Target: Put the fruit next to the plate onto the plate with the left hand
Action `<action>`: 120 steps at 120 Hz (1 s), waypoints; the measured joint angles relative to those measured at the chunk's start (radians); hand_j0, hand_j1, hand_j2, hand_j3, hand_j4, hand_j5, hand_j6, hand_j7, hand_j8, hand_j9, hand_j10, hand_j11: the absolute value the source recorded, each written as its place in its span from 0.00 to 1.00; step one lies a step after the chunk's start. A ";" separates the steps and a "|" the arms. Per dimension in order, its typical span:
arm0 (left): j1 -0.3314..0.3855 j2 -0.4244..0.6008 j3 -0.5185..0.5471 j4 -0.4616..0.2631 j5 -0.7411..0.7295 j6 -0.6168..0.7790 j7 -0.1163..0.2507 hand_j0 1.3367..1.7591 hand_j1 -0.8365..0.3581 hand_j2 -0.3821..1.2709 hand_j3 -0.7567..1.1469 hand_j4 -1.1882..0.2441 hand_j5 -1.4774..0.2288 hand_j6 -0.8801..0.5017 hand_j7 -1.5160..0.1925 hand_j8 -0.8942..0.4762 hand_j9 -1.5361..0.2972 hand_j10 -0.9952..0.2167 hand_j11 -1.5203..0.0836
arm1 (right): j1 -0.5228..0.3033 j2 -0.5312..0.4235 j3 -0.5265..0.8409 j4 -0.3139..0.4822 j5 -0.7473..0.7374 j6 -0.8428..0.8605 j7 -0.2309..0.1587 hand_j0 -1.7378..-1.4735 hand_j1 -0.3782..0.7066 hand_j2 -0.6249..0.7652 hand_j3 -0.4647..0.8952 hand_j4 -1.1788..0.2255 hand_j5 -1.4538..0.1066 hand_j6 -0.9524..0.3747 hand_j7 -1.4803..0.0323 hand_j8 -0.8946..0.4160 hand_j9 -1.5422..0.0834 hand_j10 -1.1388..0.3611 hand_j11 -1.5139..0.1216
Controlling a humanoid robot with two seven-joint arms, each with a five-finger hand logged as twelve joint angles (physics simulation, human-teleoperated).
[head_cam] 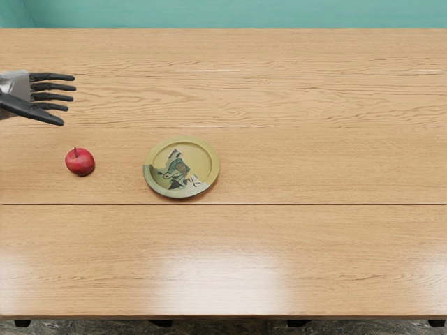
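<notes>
Head view: left hand [38, 96], fingers spread and empty, hangs beyond and left of the apple [79, 161]; bring it over, lower it squarely, then close round the apple beside the plate [207, 157].

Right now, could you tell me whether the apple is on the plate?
Off: the apple rests on the table, apart from the plate.

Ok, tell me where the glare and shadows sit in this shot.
Head view: a soft pale glare patch lies on the table near its front edge; the apple and plate cast only thin shadows close beneath them; everything looks sharp, the left hand included.
</notes>
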 joint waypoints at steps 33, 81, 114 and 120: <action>-0.008 0.048 0.007 -0.129 0.143 0.000 0.024 0.76 0.75 0.26 0.40 0.66 0.68 0.46 0.70 0.47 0.66 0.62 0.75 | 0.002 0.000 -0.001 0.000 0.000 0.000 0.001 0.30 0.07 0.44 0.34 0.81 0.90 0.69 0.95 0.66 0.92 0.74 0.90; 0.087 0.133 0.012 -0.638 0.666 0.532 0.299 0.76 0.75 0.26 0.40 0.65 0.68 0.45 0.70 0.47 0.66 0.61 0.75 | 0.005 0.000 0.000 0.001 0.000 0.000 0.000 0.30 0.07 0.44 0.34 0.81 0.90 0.69 0.95 0.66 0.92 0.74 0.90; 0.073 0.036 0.098 -0.657 0.818 0.788 0.423 0.76 0.73 0.27 0.40 0.64 0.66 0.44 0.68 0.45 0.65 0.60 0.73 | 0.009 0.000 0.000 0.000 0.000 0.000 0.000 0.30 0.07 0.44 0.34 0.81 0.90 0.69 0.95 0.66 0.92 0.74 0.90; 0.072 0.021 0.113 -0.654 0.830 0.815 0.427 0.76 0.72 0.27 0.40 0.64 0.66 0.44 0.68 0.45 0.65 0.59 0.73 | 0.011 0.000 0.000 0.000 0.000 0.000 0.000 0.30 0.07 0.44 0.34 0.81 0.90 0.69 0.95 0.66 0.92 0.74 0.90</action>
